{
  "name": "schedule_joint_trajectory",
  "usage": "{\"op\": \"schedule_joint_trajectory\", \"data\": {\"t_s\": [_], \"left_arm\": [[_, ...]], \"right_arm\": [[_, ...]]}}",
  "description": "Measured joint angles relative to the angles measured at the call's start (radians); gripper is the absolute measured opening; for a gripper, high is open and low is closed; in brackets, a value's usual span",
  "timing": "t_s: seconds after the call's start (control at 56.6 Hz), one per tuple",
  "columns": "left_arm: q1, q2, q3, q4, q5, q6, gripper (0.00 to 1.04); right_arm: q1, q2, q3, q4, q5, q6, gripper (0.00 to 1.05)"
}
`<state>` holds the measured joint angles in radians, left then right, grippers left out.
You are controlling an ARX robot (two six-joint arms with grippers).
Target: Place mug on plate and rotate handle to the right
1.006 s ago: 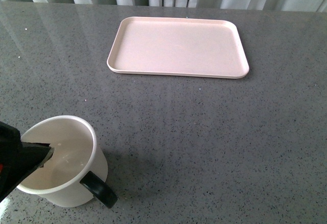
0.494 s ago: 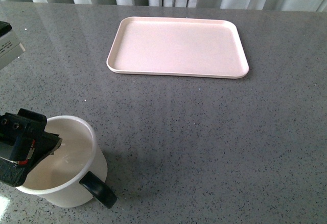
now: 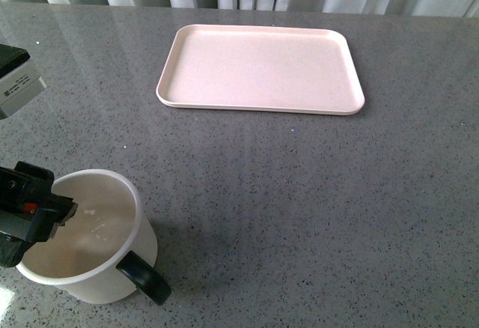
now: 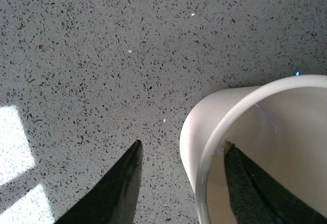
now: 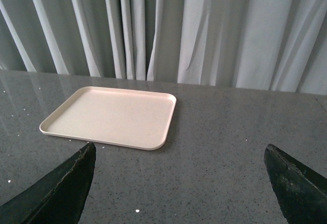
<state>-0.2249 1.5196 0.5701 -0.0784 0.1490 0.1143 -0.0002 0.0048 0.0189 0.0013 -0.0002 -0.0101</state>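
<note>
The white mug point(image 3: 105, 268) stands upright at the table's front left, its black handle point(image 3: 144, 278) pointing front-right. Its smiley face is not in view. My left gripper point(image 3: 34, 219) is open and straddles the mug's left rim. In the left wrist view one finger point(image 4: 250, 188) is inside the mug point(image 4: 204, 127) and the other point(image 4: 115, 191) is outside above the table. The pale pink plate point(image 3: 260, 70) lies empty at the back centre, and shows in the right wrist view point(image 5: 110, 116). My right gripper point(image 5: 176, 183) is open, empty, and raised above the table.
The grey speckled table point(image 3: 314, 193) runs between mug and plate. Pale curtains point(image 5: 204, 29) hang behind the table's far edge. A bright light patch point(image 4: 15, 147) lies on the table beside the left gripper.
My left gripper has come down over the mug's left rim and shifted slightly left. The mug and the plate have not moved.
</note>
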Motion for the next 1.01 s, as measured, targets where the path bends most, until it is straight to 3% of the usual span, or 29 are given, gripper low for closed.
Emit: {"op": "schedule_joint_trajectory", "data": {"t_s": [0.3,0.636,1.006], "left_arm": [[-0.013,-0.019,0.000,-0.031,-0.004,-0.002,0.02],[-0.043,-0.072,0.089,-0.140,-0.025,-0.011,0.02],[-0.210,0.100,0.423,-0.225,-0.064,-0.171,0.02]], "right_arm": [[0.000,0.000,0.000,0.000,0.000,0.000,0.96],[0.000,0.000,0.000,0.000,0.000,0.000,0.96],[0.000,0.000,0.000,0.000,0.000,0.000,0.96]]}}
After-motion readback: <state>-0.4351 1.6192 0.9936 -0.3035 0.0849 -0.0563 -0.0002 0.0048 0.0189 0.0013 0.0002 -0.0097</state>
